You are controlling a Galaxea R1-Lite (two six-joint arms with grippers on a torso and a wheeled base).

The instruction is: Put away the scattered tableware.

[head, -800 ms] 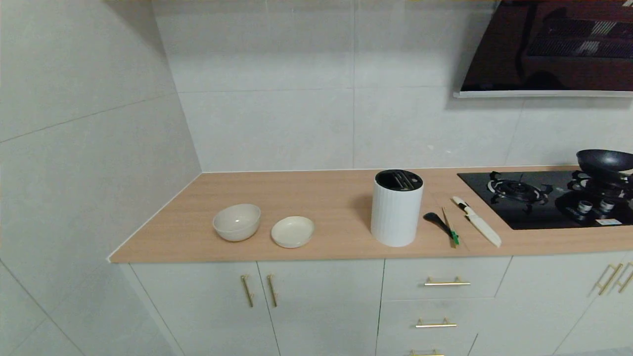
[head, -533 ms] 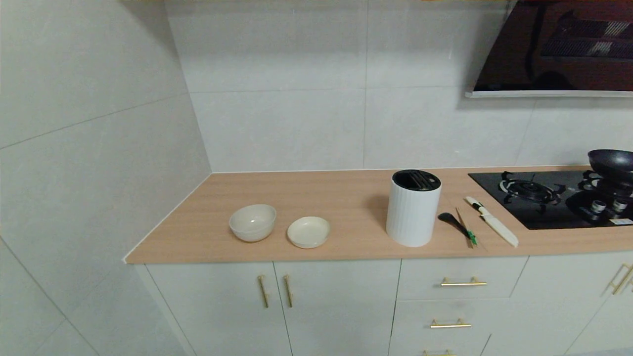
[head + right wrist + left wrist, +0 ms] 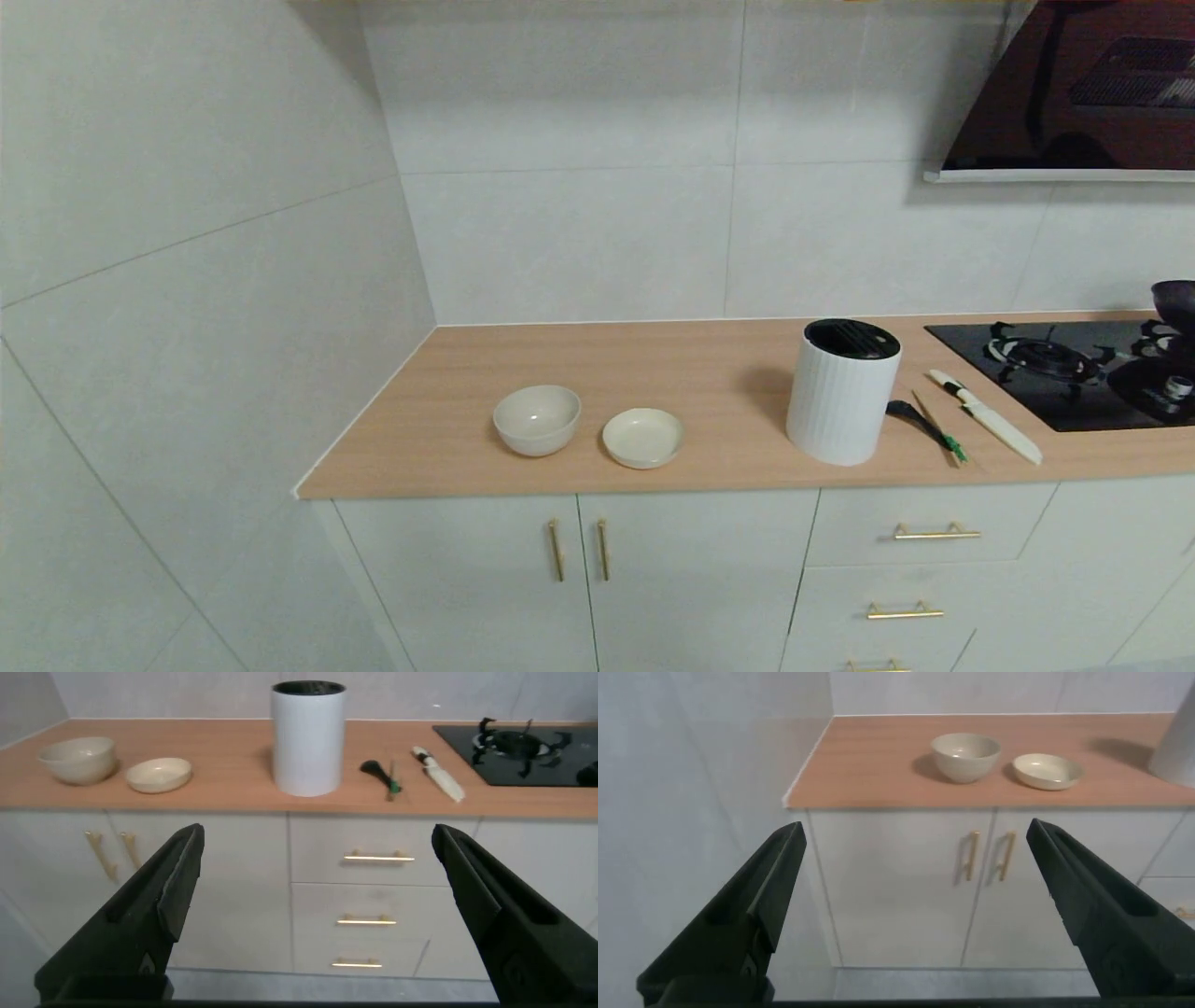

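- The left end effector (image 3: 913, 833) hangs in front of the cabinet doors (image 3: 485, 579), short of the desk (image 3: 560, 359). Its two dark fingers are spread wide with nothing between them.
- A cream bowl (image 3: 537, 419) stands upright near the desk's front edge, the leftmost piece of tableware. Its hollow is bare.
- Just beside it is a shallow dish (image 3: 642, 437) of the same cream colour, low-rimmed and bare inside. The two are close but apart.
- Well apart from the dish stands a tall white ribbed holder (image 3: 841, 392) with a black slotted top. I cannot tell what is in the slots.
- Just beside the holder's foot lies a black spoon (image 3: 904, 409).
- Chopsticks (image 3: 938, 431) with a green band lie along the spoon's handle. I cannot tell whether they touch it.
- A white knife (image 3: 990, 429) lies flat near them, between the chopsticks and the hob (image 3: 1074, 397).
- A dark pan (image 3: 1178, 299) sits on the hob's far burner.
- Drawers (image 3: 859, 527) with gold handles are below this part of the desk.
- The right end effector (image 3: 318, 833) hangs before the drawers, fingers wide apart and empty.
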